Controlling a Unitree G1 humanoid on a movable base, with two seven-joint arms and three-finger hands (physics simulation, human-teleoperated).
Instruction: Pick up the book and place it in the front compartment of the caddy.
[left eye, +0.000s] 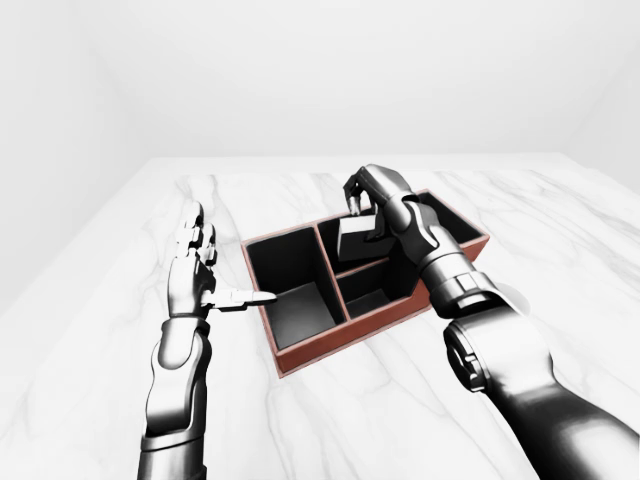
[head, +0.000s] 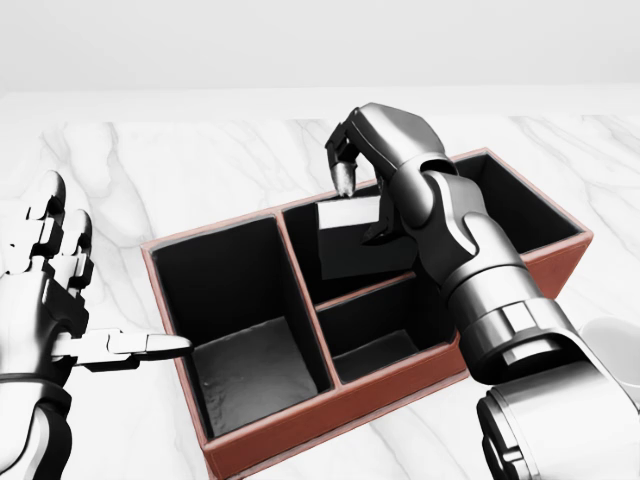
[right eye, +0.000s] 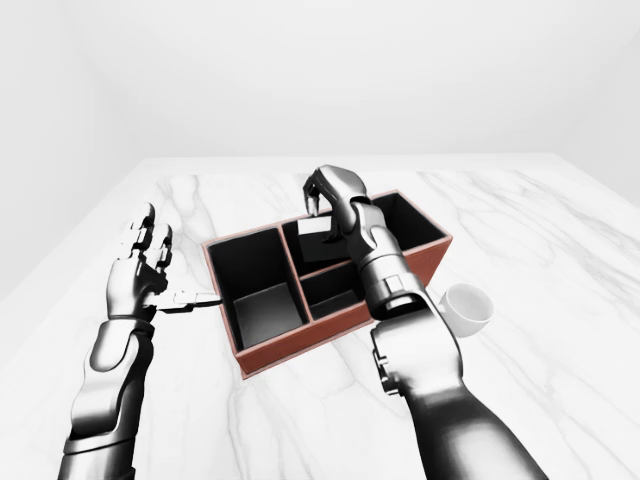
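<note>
The red-brown caddy (head: 330, 415) with dark compartments lies on the white marble table. My right hand (head: 362, 205) reaches in from the right of the head view, its fingers curled over the top edge of the dark grey book (head: 350, 245). It holds the book tilted over the upper middle compartment. The book's lower edge hangs just above the divider. My left hand (head: 60, 280) is open and flat at the caddy's left side. Its thumb (head: 140, 345) points at the caddy's left wall and seems to touch it.
A white cup (right eye: 465, 305) stands on the table (left eye: 400, 420) just right of the caddy, close to my right forearm. The large left compartment (head: 245, 370) and the lower middle compartment (head: 375, 350) hold nothing. Pale walls surround the table.
</note>
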